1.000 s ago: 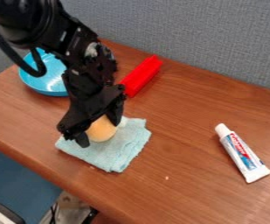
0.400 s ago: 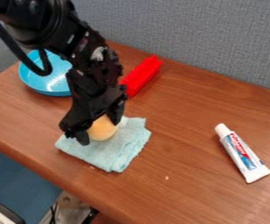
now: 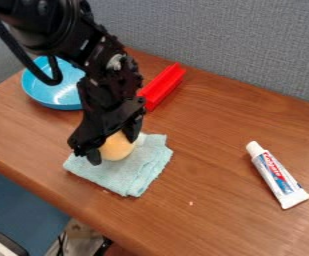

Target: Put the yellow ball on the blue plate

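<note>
1. My pincer (image 3: 107, 148) points steeply down over the near left part of the wooden bench (image 3: 224, 130), with its black fingers (image 3: 87, 150) spread wide.
2. The yellow ball (image 3: 115, 148) sits between those fingers, one finger on its left and the other at its right. My jaws are as far apart as they go and I hold nothing. From this angle I cannot tell for sure whether either finger actually touches the ball.
3. The ball rests on a pale teal folded cloth (image 3: 127, 170), toward the cloth's far left portion. The cloth lies flat on the bench near its front edge.
4. The blue plate (image 3: 43, 90) stands at the far left of the bench, behind my arm (image 3: 63, 40). Much of it is hidden by my arm, so only its left part and rim show. It is well apart from the ball.
5. A red block-like object (image 3: 161, 84) lies diagonally on the bench just beyond my wrist, between the plate and the middle of the bench. Its lower end is hidden behind my arm.
6. A toothpaste tube (image 3: 277, 173) lies on the right side of the bench, white with red and blue print, its cap end pointing away toward the wall. It is well apart from the cloth and from my pincer.
7. A grey wall (image 3: 237, 40) rises behind the bench.
</note>
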Available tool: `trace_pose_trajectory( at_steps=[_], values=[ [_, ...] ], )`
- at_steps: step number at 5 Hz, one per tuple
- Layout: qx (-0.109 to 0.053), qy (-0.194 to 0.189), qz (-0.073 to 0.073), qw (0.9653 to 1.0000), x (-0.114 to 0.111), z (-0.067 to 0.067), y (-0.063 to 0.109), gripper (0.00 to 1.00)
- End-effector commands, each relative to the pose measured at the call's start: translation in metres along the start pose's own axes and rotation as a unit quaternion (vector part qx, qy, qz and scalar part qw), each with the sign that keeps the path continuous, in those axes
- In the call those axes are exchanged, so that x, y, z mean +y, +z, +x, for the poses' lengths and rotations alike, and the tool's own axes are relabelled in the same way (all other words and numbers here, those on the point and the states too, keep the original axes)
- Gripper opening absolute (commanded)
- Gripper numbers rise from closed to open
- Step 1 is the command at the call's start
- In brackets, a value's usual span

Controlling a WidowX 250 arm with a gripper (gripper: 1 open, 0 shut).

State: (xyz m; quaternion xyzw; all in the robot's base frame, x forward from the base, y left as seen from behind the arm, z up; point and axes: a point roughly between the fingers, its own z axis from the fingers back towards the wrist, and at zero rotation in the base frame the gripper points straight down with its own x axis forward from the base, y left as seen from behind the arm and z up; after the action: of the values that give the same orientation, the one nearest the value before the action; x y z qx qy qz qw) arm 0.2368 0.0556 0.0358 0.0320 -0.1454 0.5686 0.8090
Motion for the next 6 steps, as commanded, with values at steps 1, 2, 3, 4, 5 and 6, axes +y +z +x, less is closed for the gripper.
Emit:
trace_pose_trajectory(
  at_steps=[1,2,3,4,5,6],
  values=[
    [-0.005,-0.003,0.018,0.9998,0.0056,0.0015,-0.0012,1.00],
    [-0.008,-0.005,0.023,0.9997,0.0062,0.0021,-0.0013,1.00],
    [-0.010,-0.007,0.029,0.9995,0.0069,0.0027,-0.0014,1.00],
    [-0.012,-0.008,0.034,0.9993,0.0074,0.0032,-0.0014,1.00],
    [-0.014,-0.010,0.039,0.9991,0.0079,0.0036,-0.0014,1.00],
    [-0.017,-0.012,0.044,0.9988,0.0084,0.0039,-0.0016,1.00]
  ],
)
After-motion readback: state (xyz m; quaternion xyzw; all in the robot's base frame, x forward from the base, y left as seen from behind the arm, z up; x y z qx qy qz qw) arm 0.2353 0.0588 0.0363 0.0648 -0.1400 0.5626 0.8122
